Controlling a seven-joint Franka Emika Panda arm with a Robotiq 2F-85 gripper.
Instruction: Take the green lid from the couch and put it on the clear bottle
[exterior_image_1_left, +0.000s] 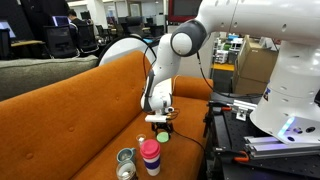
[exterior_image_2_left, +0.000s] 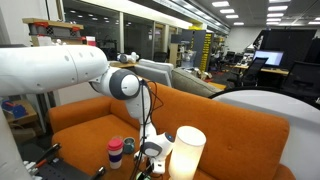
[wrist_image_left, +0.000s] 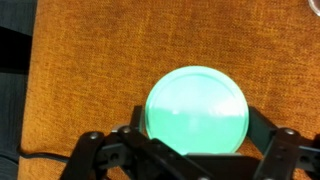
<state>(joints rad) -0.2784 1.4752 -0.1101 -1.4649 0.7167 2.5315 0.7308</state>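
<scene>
**Shallow lid on a soft seat: the grasp is the weak point**

The green lid (wrist_image_left: 197, 112) lies flat on the couch (wrist_image_left: 90, 60) seat, directly under the wrist camera. The gripper (wrist_image_left: 188, 145) straddles it with its 2 fingers spread wide, 1 on each side of the rim. The lid sits roughly centred between the fingers, with each finger about equally close to the rim. It has hold of nothing that I can see.

Losing that centred stance is the 1st risk: closing off-centre would likely shove the lid sideways before both pads bite. The lid is also shallow, so pads set too high may slip over its edge. Set too low, they may press into the cushion, snag fabric or tilt the lid.

In an exterior view, the clear bottle (exterior_image_1_left: 126, 160) stands on the seat just beside the taller pink bottle (exterior_image_1_left: 150, 156), both near the gripper. A low carry could clip the pink bottle. Pressing the lid down off-centre could tip the clear bottle on the yielding cushion.
</scene>
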